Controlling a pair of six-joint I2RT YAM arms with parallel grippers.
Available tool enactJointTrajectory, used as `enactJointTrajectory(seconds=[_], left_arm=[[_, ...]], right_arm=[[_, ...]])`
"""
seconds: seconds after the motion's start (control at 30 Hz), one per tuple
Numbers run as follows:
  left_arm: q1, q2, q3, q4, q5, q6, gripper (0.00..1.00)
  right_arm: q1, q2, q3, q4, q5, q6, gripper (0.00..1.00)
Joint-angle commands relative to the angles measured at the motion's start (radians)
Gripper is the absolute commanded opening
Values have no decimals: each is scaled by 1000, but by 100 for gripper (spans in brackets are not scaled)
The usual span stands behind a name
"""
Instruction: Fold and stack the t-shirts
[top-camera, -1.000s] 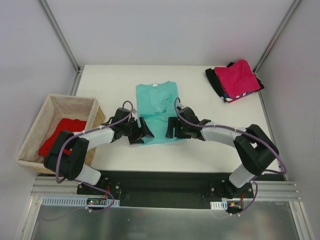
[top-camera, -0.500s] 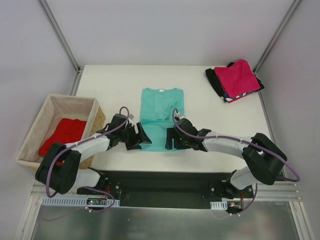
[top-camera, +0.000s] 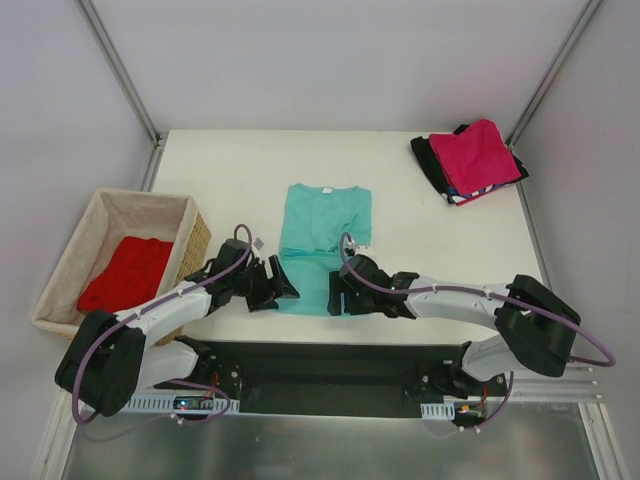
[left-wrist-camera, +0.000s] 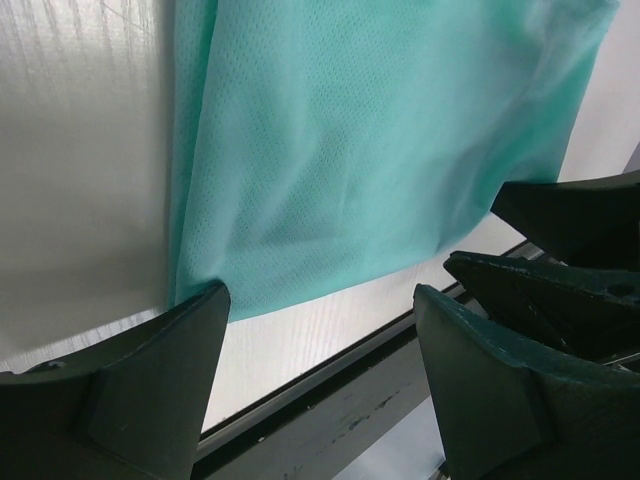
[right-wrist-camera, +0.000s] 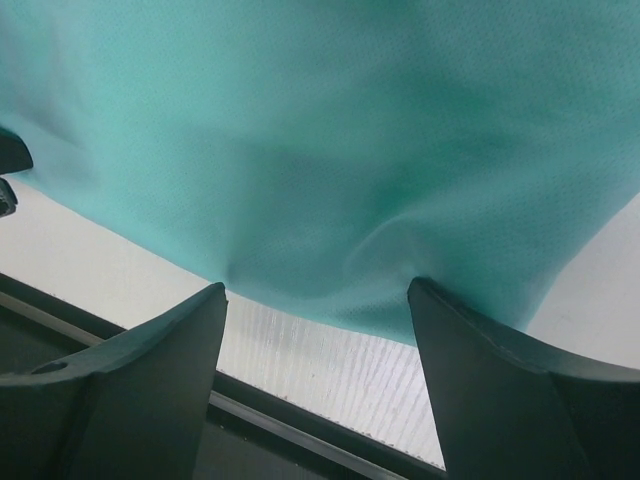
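The white desk (top-camera: 230, 170) is carrying the teal-green t-shirt (top-camera: 325, 235), lying flat at its middle, well apart from the magenta-pink t-shirt (top-camera: 478, 152) at the far-right corner. The left fingers (left-wrist-camera: 150, 370) and right fingers (right-wrist-camera: 500, 380) are standing wide at the teal hem, gripping nothing.
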Motion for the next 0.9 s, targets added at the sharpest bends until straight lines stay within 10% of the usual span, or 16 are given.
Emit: enactJointTrajectory(seconds=[0.0, 0.47, 0.87], left_arm=[[-16, -26, -3, -84, -55, -2, 76], [-27, -80, 371, -285, -32, 89, 82], [-27, 160, 526, -283, -72, 161, 82]], right_arm=[[27, -32, -14, -151, 54, 42, 78], [28, -193, 331, -520, 251, -90, 82], [-96, -48, 319, -355, 153, -142, 82]])
